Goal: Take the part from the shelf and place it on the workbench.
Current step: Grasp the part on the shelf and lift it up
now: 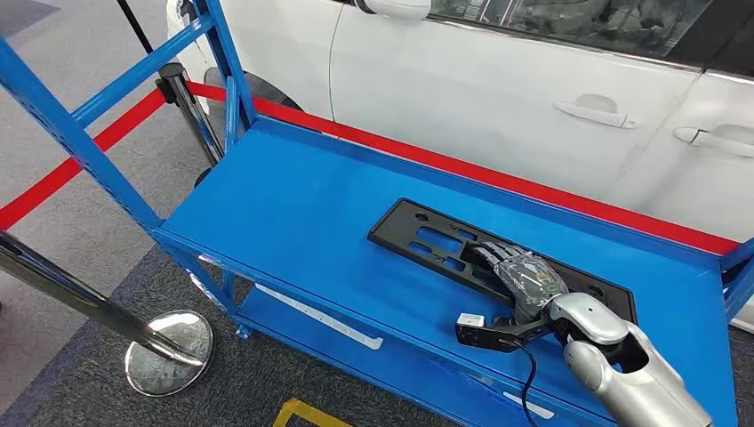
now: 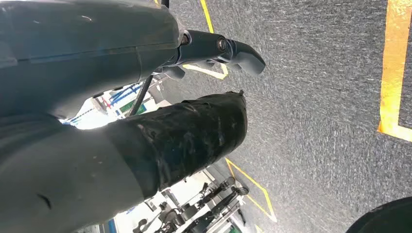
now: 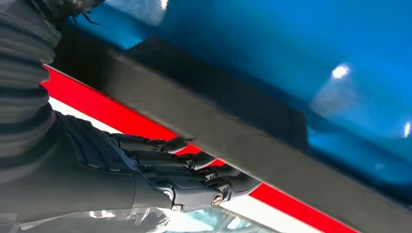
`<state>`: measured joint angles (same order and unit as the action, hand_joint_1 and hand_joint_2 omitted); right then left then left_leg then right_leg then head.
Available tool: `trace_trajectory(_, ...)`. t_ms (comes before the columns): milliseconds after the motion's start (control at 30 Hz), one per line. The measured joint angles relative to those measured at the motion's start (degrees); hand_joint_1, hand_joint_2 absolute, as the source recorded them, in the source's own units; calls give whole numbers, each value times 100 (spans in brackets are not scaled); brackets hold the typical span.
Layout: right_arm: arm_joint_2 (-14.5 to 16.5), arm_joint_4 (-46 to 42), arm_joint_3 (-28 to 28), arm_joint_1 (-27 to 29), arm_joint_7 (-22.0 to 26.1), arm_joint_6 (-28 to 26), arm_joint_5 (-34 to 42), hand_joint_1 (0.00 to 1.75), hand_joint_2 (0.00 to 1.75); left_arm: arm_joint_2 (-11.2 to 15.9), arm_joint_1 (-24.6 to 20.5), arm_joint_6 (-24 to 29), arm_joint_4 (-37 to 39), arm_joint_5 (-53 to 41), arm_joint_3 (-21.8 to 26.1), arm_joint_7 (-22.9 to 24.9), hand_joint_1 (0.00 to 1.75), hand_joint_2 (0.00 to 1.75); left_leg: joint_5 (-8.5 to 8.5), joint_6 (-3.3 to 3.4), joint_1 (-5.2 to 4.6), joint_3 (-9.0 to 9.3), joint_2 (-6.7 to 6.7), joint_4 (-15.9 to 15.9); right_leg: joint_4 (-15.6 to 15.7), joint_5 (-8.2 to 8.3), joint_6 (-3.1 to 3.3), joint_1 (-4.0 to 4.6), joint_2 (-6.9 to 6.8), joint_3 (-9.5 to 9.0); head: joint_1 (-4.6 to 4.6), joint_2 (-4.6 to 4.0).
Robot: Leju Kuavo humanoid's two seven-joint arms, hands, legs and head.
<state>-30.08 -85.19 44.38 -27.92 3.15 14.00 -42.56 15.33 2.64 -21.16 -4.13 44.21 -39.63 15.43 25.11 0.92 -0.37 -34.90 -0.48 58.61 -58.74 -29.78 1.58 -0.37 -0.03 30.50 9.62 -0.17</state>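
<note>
**Right hand on the black part, atop the blue shelf**

At the far left of the head view you see a chrome stanchion (image 1: 107, 316) with its round base on the grey carpet, and a red barrier belt (image 1: 84, 156) running diagonally behind the blue shelf (image 1: 293, 213) frame. The shelf's top deck fills the middle of the frame, with a lower deck below it.

Right of centre, the black plastic part (image 1: 427, 238), a flat, slotted rectangular panel, lies flat on the top deck. Your right hand (image 1: 520, 276) rests over the part's right half, fingers laid forward across it; in the right wrist view the fingers (image 3: 194, 182) curl beside the part's dark edge (image 3: 233, 126), but you cannot tell whether they actually grip it.

A white car (image 1: 533, 98) stands behind the shelf along the upper right.

The left hand (image 2: 204, 73) hangs over the carpet, fingers apart, holding nothing.
</note>
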Motion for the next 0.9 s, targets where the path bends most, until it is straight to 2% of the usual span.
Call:
trace_trajectory(333,-268,47,371,-352,-6,432,309,0,175,-10,5,37,0,123,15,7,0,0,-5,8,1,11,-1,2,1,4,-7,0,-1,-13,0,0)
trace_trajectory(367,-296,47,415,-366,-67,350,294,34,175,-14,5,44,1,142,19,6,0,0,-6,8,1,12,-1,2,1,4,-7,0,-2,-14,0,0)
trace_trajectory(467,-310,39,476,-291,-443,-192,-29,165,175,-42,7,76,4,200,32,-11,0,0,-6,8,1,13,-1,2,1,4,-7,1,-2,-16,0,0)
trace_trajectory(500,-299,35,480,-236,-592,-379,-183,175,175,-56,7,88,7,222,38,-25,0,0,-6,8,2,14,-2,2,1,4,-7,2,-3,-16,0,0)
trace_trajectory(633,-206,-30,432,24,-991,-768,-559,175,175,-122,7,128,23,270,72,-68,0,0,-5,8,3,14,-1,1,1,2,-7,4,-3,-14,0,0)
trace_trajectory(900,-90,-231,156,388,-994,-827,-661,175,175,-180,3,167,97,363,120,-103,0,0,-5,7,5,15,-1,-1,0,-2,-11,5,-2,-13,0,0)
